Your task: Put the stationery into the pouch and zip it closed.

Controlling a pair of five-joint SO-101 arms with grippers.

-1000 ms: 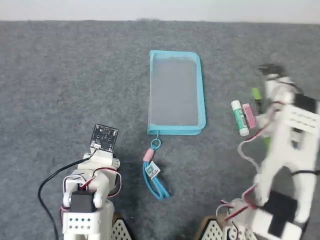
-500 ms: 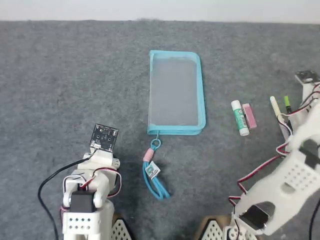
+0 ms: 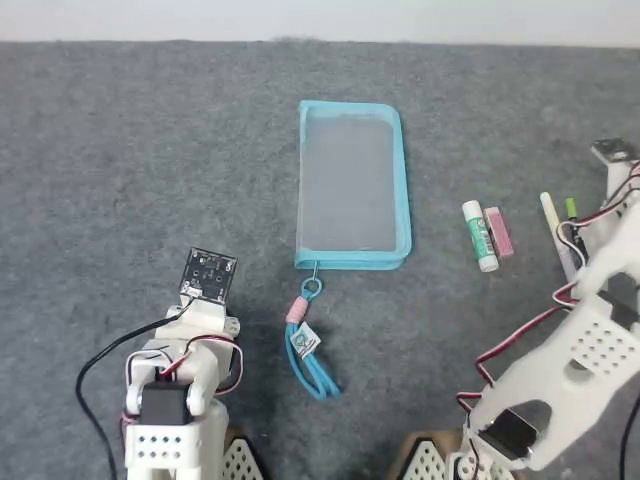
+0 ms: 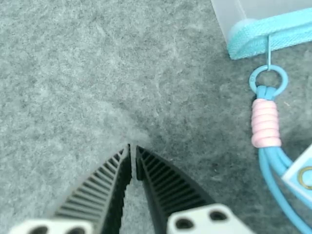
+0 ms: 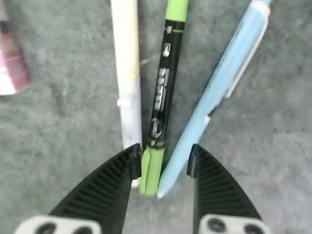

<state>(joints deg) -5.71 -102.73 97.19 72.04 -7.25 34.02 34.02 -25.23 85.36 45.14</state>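
High view and both wrist views. The clear plastic pouch with a turquoise fabric border (image 3: 352,185) lies flat on the grey felt-covered bench (image 3: 150,150). Its blue zip cord with a pink wrapped band (image 3: 310,350) trails from the pouch's near short edge.

All the stationery lies outside the pouch, off its right long edge. Nearest the pouch is the white-and-green glue stick (image 3: 480,235), and the pink eraser (image 3: 498,231) touches it on the side away from the pouch. Farther out are the white pen (image 3: 553,225) and the green-and-black marker (image 3: 570,208).

My right gripper (image 5: 163,161) sits over that outer group, fingers (image 5: 124,165) spread. Between them lie the near end of the marker and the tip of a light blue pen (image 5: 219,87). The white pen's end is at the inner edge of one finger. Nothing is gripped.

My left gripper (image 4: 132,148) is held low over bare bench, off the pouch's near corner and beside the cord. Its fingers (image 4: 161,180) are drawn together on nothing.

One second ago my right arm stood closer to the pouch, just beyond the eraser. It has since swung outward and has barely shifted over the last half second. The left arm, pouch, cord, glue stick and eraser are unchanged.
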